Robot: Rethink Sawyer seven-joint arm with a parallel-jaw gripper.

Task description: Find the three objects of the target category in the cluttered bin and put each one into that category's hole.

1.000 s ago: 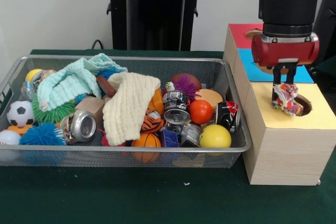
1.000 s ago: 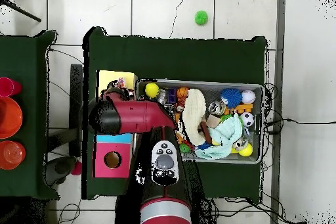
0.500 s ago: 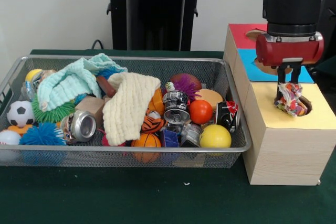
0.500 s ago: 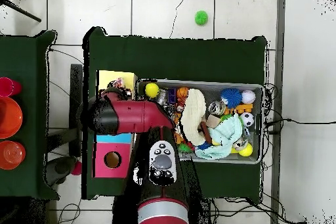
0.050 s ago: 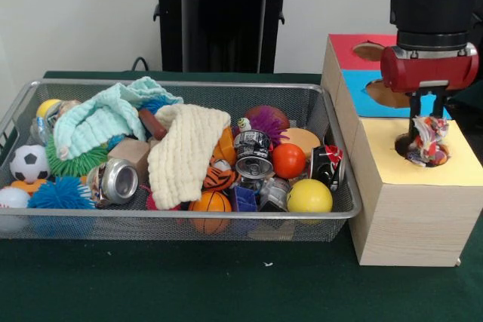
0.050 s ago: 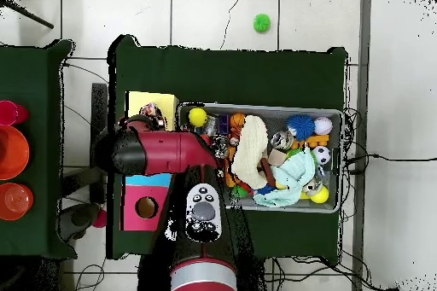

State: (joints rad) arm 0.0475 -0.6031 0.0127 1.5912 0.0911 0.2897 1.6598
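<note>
My gripper (image 5: 426,123) hangs over the yellow section of the wooden box (image 5: 392,209), shut on a knotted multi-coloured rope toy (image 5: 427,142). The toy's lower end dips into the round hole (image 5: 407,145) in that yellow top. In the overhead view the red arm (image 6: 162,151) reaches across to the yellow section (image 6: 162,101), and the toy (image 6: 152,111) shows just beyond it. The wire bin (image 5: 45,220) holds the clutter: a cream knitted cloth (image 5: 185,152), a mint cloth (image 5: 98,118), crushed cans (image 5: 253,153), and balls.
The box also has a blue section (image 5: 362,99) and a red section (image 5: 347,47), each with a hole. In the bin lie an orange ball (image 5: 288,160), a yellow ball (image 5: 309,195) and a soccer ball (image 5: 29,162). A green ball (image 6: 261,22) sits on the floor.
The gripper has carried the rope toy rightward in the front view, from the hole's left edge to over its centre. The bin's contents have not moved.
</note>
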